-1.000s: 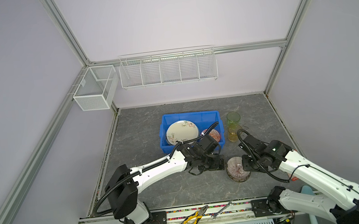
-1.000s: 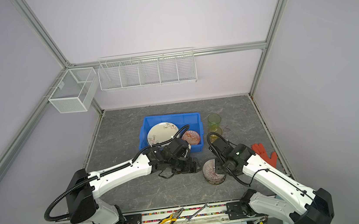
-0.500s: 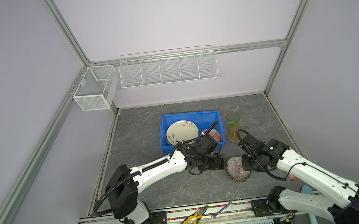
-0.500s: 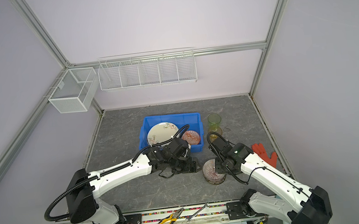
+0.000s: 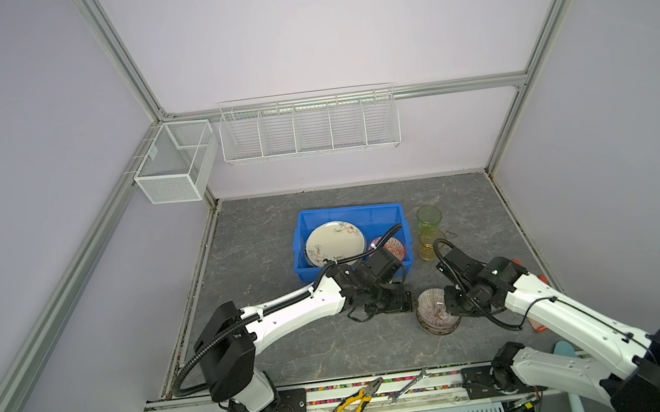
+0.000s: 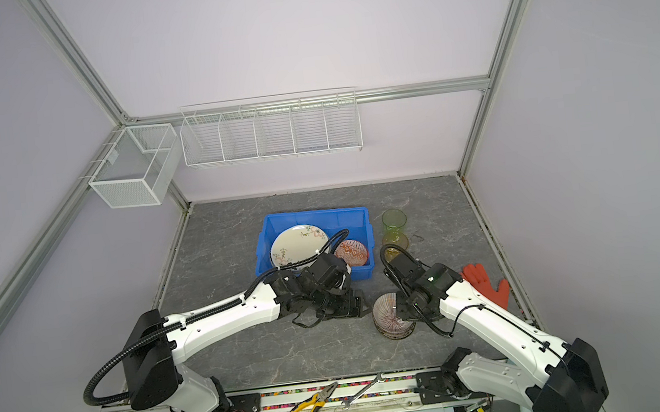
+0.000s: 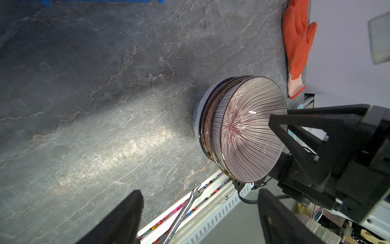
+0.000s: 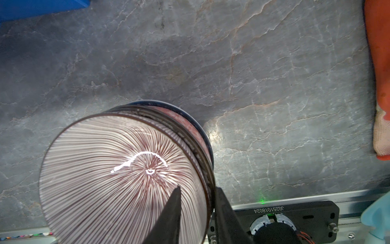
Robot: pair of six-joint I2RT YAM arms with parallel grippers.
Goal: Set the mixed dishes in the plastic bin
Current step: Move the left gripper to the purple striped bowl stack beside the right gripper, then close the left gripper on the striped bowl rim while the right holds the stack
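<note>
Right tool (image 8: 198, 188) sits at the striped bowl (image 8: 118, 173), top of the stack of bowls (image 5: 436, 321) out on the worktop (image 5: 265, 239). One finger is inside the bowl and the other outside, with the rim running between them on the side facing the right arm. The gap is narrow, but I can't tell whether the pinch has landed on that rim. Over to the left tool (image 7: 199, 191): spread wide, nothing in it, held well above the worktop just beside the stack. Now the line that matters: the plastic bin (image 5: 346, 213) lies beyond the stack and off to the left in both top views. The left tool sits right between the two, by the bin's near wall. So the right arm is the one placed for this bowl, but its way to the bin looks to pass over its partner. It's a round bowl with no long axis to fuss over, though held by one edge it may want to tip. In the bin: cream floral plate (image 5: 334, 242) and orange bowl (image 5: 393, 246). Green glass (image 5: 429, 217) and amber glass (image 5: 432, 246) stand outside, near its right wall.
</note>
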